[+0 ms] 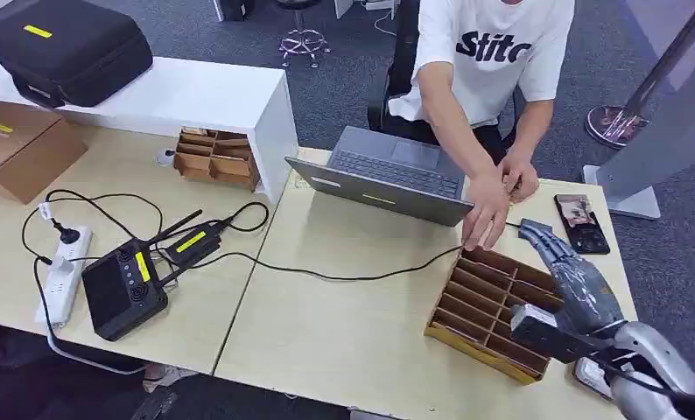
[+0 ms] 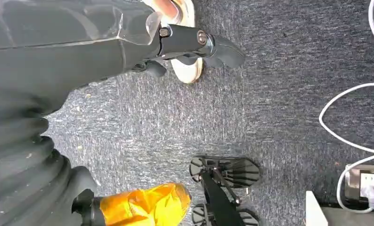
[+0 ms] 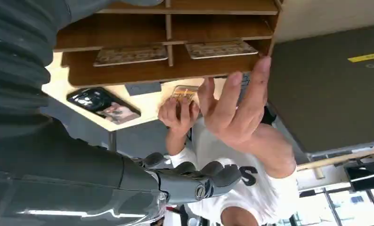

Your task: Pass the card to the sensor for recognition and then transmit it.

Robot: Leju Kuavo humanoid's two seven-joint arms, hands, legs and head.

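The right hand point(image 1: 580, 280) reaches over the far right part of the slotted wooden rack point(image 1: 480, 302), its fingers stretched forward and apart with nothing in them; the right wrist view shows the same loose fingers point(image 3: 213, 176) holding nothing. The rack sits near the front right edge of the pale table point(image 1: 344, 324), which leaves bare tabletop to the rack's left up to the black cable point(image 1: 326, 276). Just beyond the fingertips a person's hand point(image 1: 487, 210) touches the rack's far edge. A second hand of the person point(image 3: 178, 113), behind it, holds a small card point(image 3: 185, 92), apart from the robot's fingers. Two cards point(image 3: 175, 52) lie in rack slots. A phone point(image 1: 580, 223) lies by the table's right edge. The left hand point(image 2: 194, 47) hangs over grey carpet, its fingers stretched out and empty.
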